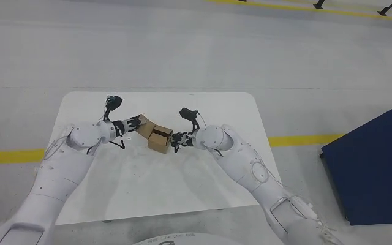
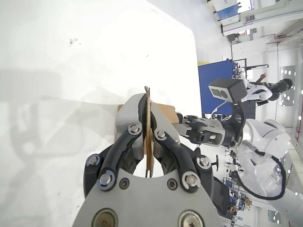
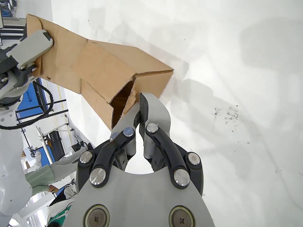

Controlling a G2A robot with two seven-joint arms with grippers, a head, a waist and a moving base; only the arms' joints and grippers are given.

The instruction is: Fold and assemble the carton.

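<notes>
A brown cardboard carton (image 1: pixel 158 137) is held above the middle of the white table, between both arms. It is part-formed, with one end open (image 3: pixel 118 100) and loose flaps. My left gripper (image 1: pixel 136 124) is shut on a flap at the carton's left end; in the left wrist view that flap (image 2: pixel 148 128) runs edge-on between the fingers, with the carton body (image 2: pixel 167 113) beyond. My right gripper (image 1: pixel 176 141) is at the carton's right end. Its fingers (image 3: pixel 156 109) are closed on the edge of the end flap (image 3: pixel 131 95) beside the opening. The carton's far side is hidden.
The white table (image 1: pixel 202 184) has bare surface all around the carton, with rounded corners and edges well away on every side. A dark blue panel (image 1: pixel 367 165) stands on the floor off the table's right side. A yellow floor line (image 1: pixel 306 139) runs behind.
</notes>
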